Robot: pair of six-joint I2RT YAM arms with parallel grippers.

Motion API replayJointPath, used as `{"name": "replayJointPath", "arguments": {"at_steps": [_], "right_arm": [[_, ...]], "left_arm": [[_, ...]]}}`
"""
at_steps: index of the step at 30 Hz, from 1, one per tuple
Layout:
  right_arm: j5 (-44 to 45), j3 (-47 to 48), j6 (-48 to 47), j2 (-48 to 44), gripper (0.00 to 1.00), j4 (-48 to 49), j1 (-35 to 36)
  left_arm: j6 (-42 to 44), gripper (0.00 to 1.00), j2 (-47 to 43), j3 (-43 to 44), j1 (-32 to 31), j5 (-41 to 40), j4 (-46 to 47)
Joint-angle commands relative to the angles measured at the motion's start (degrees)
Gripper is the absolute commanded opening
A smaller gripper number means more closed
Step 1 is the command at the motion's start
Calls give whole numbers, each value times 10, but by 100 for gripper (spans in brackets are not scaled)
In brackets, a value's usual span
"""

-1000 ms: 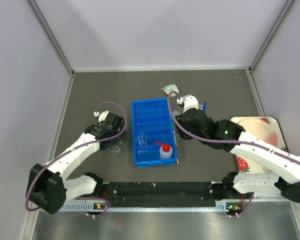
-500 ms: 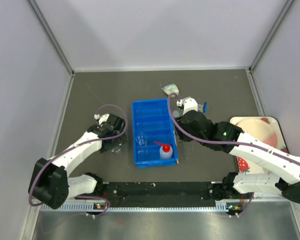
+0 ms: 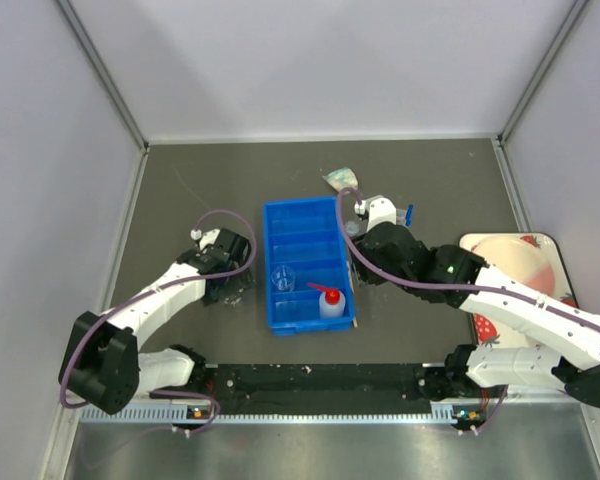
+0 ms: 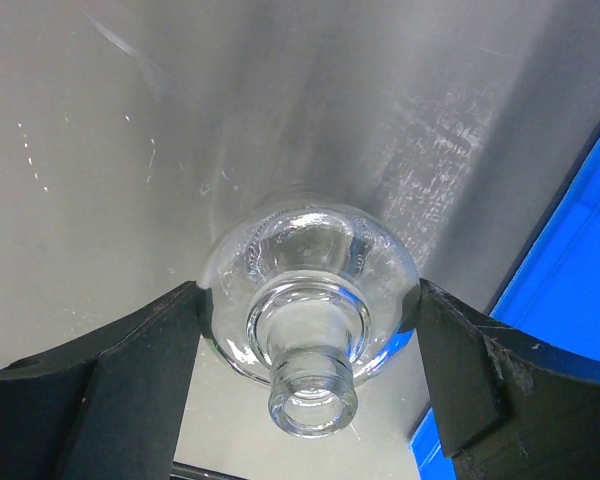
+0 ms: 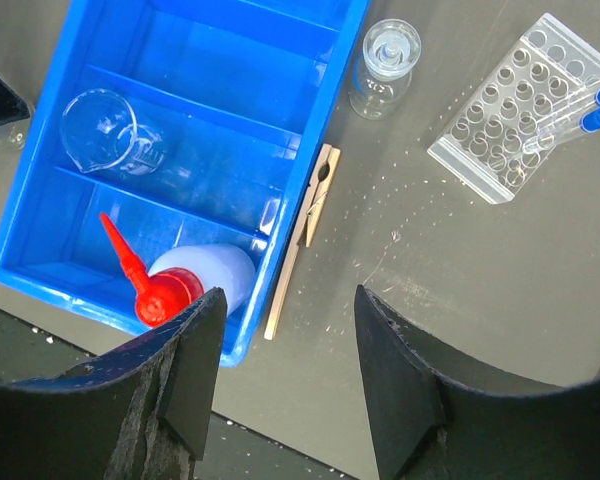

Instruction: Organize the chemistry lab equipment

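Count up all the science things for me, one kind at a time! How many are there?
Glass flasks: 2
Glass beaker: 1
White squeeze bottle: 1
Wooden clamp: 1
Clear tube rack: 1
Blue-capped tubes: 2 in view
Total: 8

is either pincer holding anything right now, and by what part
Right pincer holds nothing. Left pincer straddles the flask's round body; grip cannot be told.

Blue bin (image 5: 240, 60), red-nozzled white bottle (image 5: 218, 274)
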Motion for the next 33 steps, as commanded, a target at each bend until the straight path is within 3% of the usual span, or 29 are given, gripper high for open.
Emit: {"name": "replayJointPath", "arguments": {"at_steps": [1, 10, 23, 29, 33], "right_arm": [[-5, -4, 7, -13, 54, 19, -3], [-9, -7, 10, -12, 52, 23, -3], [-10, -6, 11, -1, 51, 23, -3], [-14, -3, 12, 6, 51, 23, -2], [-12, -1, 13, 14, 51, 23, -2]], "left_arm": [[1, 82, -12, -6, 3, 0, 14], [2, 50, -21, -8, 3, 7, 12], [43, 33, -85, 82, 3, 39, -79], [71, 30, -105, 124, 3, 43, -117], [98, 28, -115, 159, 2, 90, -128]]}}
